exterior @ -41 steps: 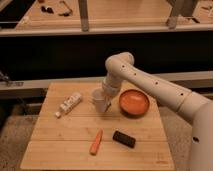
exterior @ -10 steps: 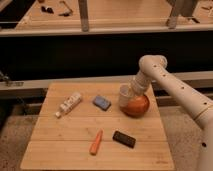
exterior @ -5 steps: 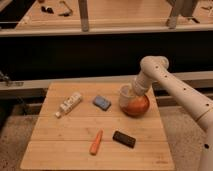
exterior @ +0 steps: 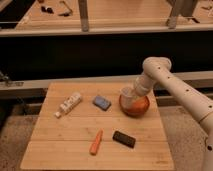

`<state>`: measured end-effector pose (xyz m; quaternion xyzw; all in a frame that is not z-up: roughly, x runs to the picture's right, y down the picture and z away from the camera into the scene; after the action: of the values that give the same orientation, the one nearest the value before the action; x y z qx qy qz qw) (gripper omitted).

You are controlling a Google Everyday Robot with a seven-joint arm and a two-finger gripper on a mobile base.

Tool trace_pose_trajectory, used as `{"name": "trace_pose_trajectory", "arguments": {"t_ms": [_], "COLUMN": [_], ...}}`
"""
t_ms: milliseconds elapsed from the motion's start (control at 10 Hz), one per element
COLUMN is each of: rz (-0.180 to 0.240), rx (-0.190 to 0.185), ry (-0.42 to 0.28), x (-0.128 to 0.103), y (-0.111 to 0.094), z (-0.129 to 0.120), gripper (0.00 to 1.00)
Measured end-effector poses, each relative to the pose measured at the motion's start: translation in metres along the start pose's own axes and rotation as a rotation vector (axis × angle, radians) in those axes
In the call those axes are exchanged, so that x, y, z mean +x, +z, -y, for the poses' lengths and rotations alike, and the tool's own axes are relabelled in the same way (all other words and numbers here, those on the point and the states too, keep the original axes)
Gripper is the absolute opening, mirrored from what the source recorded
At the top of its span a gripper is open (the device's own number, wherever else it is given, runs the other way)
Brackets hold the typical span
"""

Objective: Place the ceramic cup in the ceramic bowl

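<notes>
Compared with four seconds or so back, the ceramic cup (exterior: 128, 93) had been carried off the middle of the wooden table (exterior: 60, 140) over to the right side, and the arm (exterior: 170, 85) had been swung along with it. Over the last second hardly anything was shifted.

So at this moment the cup was seen sitting right at the near-left edge of the ceramic bowl (exterior: 136, 106), over or inside its rim; whether it was actually resting on the bowl's bottom couldn't be made out. It looked roughly upright, with its pale opening turned up.

The gripper (exterior: 134, 92) was parked right at the cup, above the bowl, reached down from the white elbow joint on the right. How wide the claw was spread, and whether the cup was gripped by it or just touched, couldn't be told, since the fingers were blended into the white cup.

Elsewhere on the table, a white tube-shaped bottle (exterior: 68, 104) was laid diagonally toward the left, a blue sponge-like block (exterior: 101, 102) was placed between the bottle and the bowl, an orange carrot (exterior: 96, 142) was left near the front, and a dark flat bar (exterior: 123, 138) was set just right of the carrot. All four were kept well apart from the bowl.
</notes>
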<state>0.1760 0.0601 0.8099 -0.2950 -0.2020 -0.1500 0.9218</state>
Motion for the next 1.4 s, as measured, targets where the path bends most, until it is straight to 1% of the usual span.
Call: {"name": "trace_pose_trajectory", "arguments": {"t_ms": [100, 200, 400, 900, 1000, 1100, 1300, 1400], "rz": [0.000, 0.000, -0.002, -0.002, -0.003, -0.004, -0.003, -0.002], "rx": [0.001, 0.002, 0.006, 0.010, 0.011, 0.011, 0.015, 0.016], "ry": [-0.002, 0.001, 0.023, 0.029, 0.033, 0.038, 0.042, 0.044], "x": [-0.0020, -0.0023, -0.0017, -0.0039, -0.0037, -0.0030, -0.0046, -0.0055], "y": [0.0012, 0.0018, 0.0021, 0.0044, 0.0050, 0.0057, 0.0066, 0.0071], "z": [0.0014, 0.0010, -0.0011, -0.0009, -0.0013, -0.0020, -0.0011, -0.0010], "gripper": [0.33, 0.35, 0.35, 0.35, 0.30, 0.29, 0.35, 0.35]}}
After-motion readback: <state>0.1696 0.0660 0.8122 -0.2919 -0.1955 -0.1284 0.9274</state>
